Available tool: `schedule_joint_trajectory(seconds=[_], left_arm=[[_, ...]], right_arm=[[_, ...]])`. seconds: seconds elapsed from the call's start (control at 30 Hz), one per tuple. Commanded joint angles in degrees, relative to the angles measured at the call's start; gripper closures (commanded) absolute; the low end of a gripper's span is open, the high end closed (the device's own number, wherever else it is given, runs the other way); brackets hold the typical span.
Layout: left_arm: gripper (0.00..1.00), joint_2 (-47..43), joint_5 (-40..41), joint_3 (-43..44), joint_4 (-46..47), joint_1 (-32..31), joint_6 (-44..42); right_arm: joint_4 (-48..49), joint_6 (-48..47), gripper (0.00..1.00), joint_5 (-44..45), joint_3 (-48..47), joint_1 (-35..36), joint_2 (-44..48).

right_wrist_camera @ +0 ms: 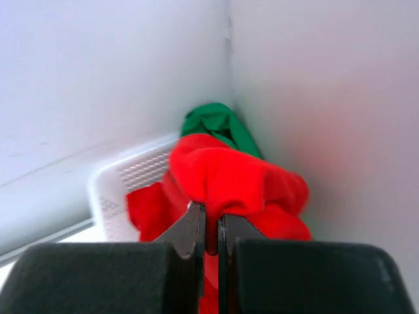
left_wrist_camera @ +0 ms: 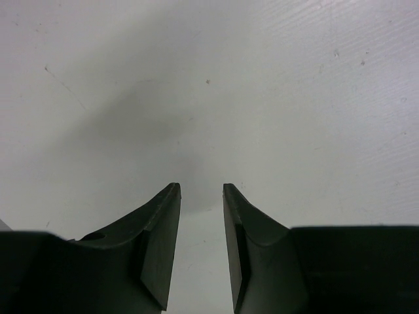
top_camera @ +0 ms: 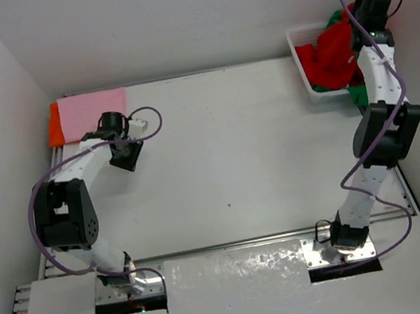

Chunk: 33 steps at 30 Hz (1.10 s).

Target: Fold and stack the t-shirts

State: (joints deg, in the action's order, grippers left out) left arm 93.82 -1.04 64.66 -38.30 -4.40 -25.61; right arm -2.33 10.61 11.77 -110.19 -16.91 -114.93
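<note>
A folded pink t-shirt (top_camera: 92, 110) lies on a folded orange t-shirt (top_camera: 53, 125) at the table's far left corner. My left gripper (top_camera: 127, 156) is open and empty just right of that stack, over bare table (left_wrist_camera: 209, 98). The red t-shirt (top_camera: 330, 55) bulges out of the white mesh basket (top_camera: 304, 61) at the far right, with the green t-shirt (top_camera: 359, 92) under and behind it. My right gripper (right_wrist_camera: 211, 216) is shut on a fold of the red t-shirt (right_wrist_camera: 236, 180), lifted above the basket (right_wrist_camera: 121, 180); the green t-shirt (right_wrist_camera: 216, 123) shows behind.
White walls close in the table on the left, back and right; the right wall is close beside my right gripper. A raised metal rail runs along the table's near edge (top_camera: 233, 243). Purple cables loop off both arms.
</note>
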Motion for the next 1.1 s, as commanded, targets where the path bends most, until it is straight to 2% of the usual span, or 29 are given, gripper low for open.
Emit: schedule_joint_trajectory(seconds=[0.0,0.13,0.27,0.47,0.57,0.63,0.7,0.83,0.87,0.93,1.07], left_arm=[[0.69,-3.1,-1.2,-0.5,2.9,0.7,0.5],[0.69,-2.4,-2.4,1.3,3.4,0.7,0.4],[0.69,-2.5,-4.3,3.7,3.4,0.7,0.8],[0.69,-5.5,-7.3,3.4,3.9,0.7,1.2],[0.68,-7.2,-7.8,3.0,4.0,0.7,1.3],[0.68,-7.9,-8.2,3.3,4.1,0.7,1.5],[0.68,-8.2,-8.8,3.6,4.1,0.7,2.0],[0.68,-8.4,-10.1,4.8,3.7,0.7,2.8],[0.68,-8.4,-10.1,4.9,3.6,0.7,2.8],[0.68,-8.7,-9.9,5.0,3.7,0.7,3.1],[0.68,-9.5,-9.1,5.5,4.1,1.0,3.6]], right_arm=[[4.3,2.2,1.0,-5.3,0.9,2.6,6.2],[5.3,-0.4,1.0,-4.3,-2.1,6.9,11.1],[5.1,-0.8,1.0,-4.2,-5.3,7.0,14.8],[1.7,-2.1,1.0,-4.7,-3.8,6.9,21.1],[4.2,1.9,1.0,-10.3,-1.3,7.1,26.9],[3.7,3.2,1.0,-11.8,-3.5,7.2,29.0],[4.6,6.2,1.0,-18.0,-4.8,7.2,29.9],[14.3,16.8,1.0,-29.9,-3.0,8.4,32.9],[18.4,22.2,1.0,-32.7,-3.0,9.4,33.2],[20.1,25.9,1.0,-34.1,-4.5,11.5,32.6],[21.7,30.4,1.0,-35.5,-7.4,23.2,28.7]])
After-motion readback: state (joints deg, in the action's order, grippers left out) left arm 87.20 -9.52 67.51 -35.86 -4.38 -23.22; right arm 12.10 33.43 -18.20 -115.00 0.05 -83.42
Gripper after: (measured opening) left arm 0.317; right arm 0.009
